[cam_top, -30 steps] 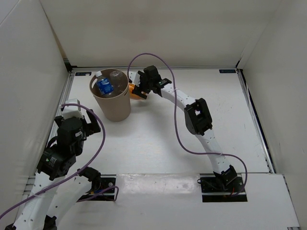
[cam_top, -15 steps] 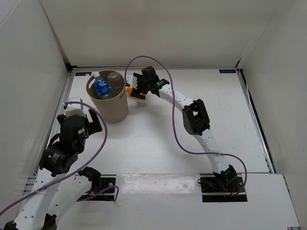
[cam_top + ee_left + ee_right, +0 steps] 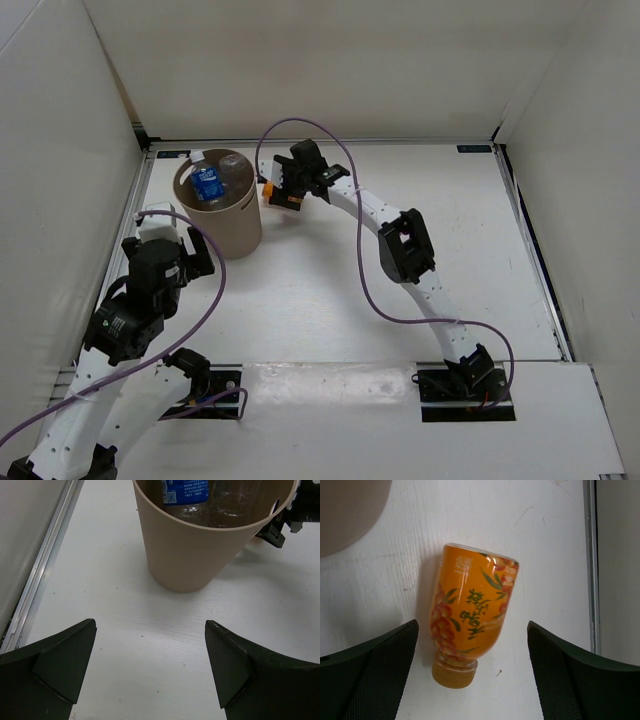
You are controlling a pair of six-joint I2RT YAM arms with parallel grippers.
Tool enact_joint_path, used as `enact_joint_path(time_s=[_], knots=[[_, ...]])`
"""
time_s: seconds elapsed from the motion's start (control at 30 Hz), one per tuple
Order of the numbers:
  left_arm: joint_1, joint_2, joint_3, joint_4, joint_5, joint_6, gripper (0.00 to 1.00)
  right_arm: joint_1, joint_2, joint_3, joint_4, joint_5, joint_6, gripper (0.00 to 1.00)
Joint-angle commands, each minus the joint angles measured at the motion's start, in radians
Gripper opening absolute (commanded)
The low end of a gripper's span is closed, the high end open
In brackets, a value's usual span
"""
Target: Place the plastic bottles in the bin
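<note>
The right tool [image 3: 471, 627] has its two fingers spread wide apart and grips nothing. Between them, touching neither, the short orange bottle [image 3: 472, 605] lies on its side on the white table [image 3: 310, 300]. Its orange cap points back toward the wrist camera and its flat base points away. The label shows green leaves and dark writing. In that wrist view a curved piece of the tan bin [image 3: 190, 555] fills the upper left corner, near the bottle but apart from it. From above, this tool hangs just to the right of the bin's rim, in the far left part of the table, with the right arm stretched out long toward it and a purple cable [image 3: 365, 280] looping along the arm.

The left tool [image 3: 150, 625] is also open, with its dark fingers well apart and only bare table between them. It sits on the near side of the bin and faces it, close to the left wall.

The bin stands upright, with a small notch [image 3: 275, 504] in its rim on the side toward the right tool. Inside it stand a clear bottle with a blue label [image 3: 182, 490] and, just beside it, another clear bottle [image 3: 235, 500]. Whether more lies deeper in the bin cannot be told.
</note>
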Motion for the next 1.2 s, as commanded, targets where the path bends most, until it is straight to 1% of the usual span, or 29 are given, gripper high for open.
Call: enact_joint_path(time_s=[0.0,0.17,0.33,0.43,0.63,0.83,0.87,0.9,0.93,0.97,1.0,1.03,1.1,1.17], knots=[[-0.004,0.006,0.015,0.014,-0.011,0.004,1.0,-0.014,0.009,0.059,0.013,-0.02,0.042,0.9],[-0.005,0.011,0.015,0.012,-0.012,0.002,1.0,0.01,0.033,0.082,0.007,0.049,0.024,0.9],[-0.005,0.017,0.015,0.009,-0.014,0.002,1.0,0.044,0.079,0.114,-0.025,0.117,-0.056,0.9],[-0.005,0.017,0.015,0.009,-0.017,0.002,1.0,0.056,0.088,0.115,-0.044,0.131,-0.105,0.9],[-0.005,0.023,0.015,0.011,-0.017,0.001,1.0,0.041,0.09,0.122,-0.083,0.114,-0.125,0.9],[-0.004,0.025,0.014,0.011,-0.02,0.002,1.0,0.041,0.09,0.108,-0.105,0.129,-0.162,0.9],[-0.004,0.025,0.015,0.012,-0.02,0.004,1.0,0.044,0.087,0.105,-0.105,0.131,-0.171,0.89],[-0.005,0.026,0.015,0.014,-0.02,0.005,1.0,0.044,0.085,0.094,-0.109,0.134,-0.175,0.86],[-0.004,0.026,0.014,0.012,-0.021,0.005,1.0,0.047,0.082,0.088,-0.108,0.14,-0.182,0.8],[-0.005,0.026,0.014,0.015,-0.02,0.004,1.0,0.046,0.076,0.074,-0.105,0.144,-0.182,0.2],[-0.005,0.029,0.015,0.014,-0.02,0.002,1.0,0.049,0.07,0.059,-0.075,0.179,-0.174,0.0],[-0.004,0.029,0.014,0.012,-0.021,0.004,1.0,0.049,0.061,0.019,-0.035,0.195,-0.157,0.0],[-0.005,0.023,0.015,0.012,-0.021,0.004,1.0,0.052,0.055,0.004,-0.021,0.23,-0.166,0.0],[-0.005,0.02,0.012,0.012,-0.02,0.004,1.0,0.052,0.029,-0.047,-0.007,0.238,-0.172,0.0]])
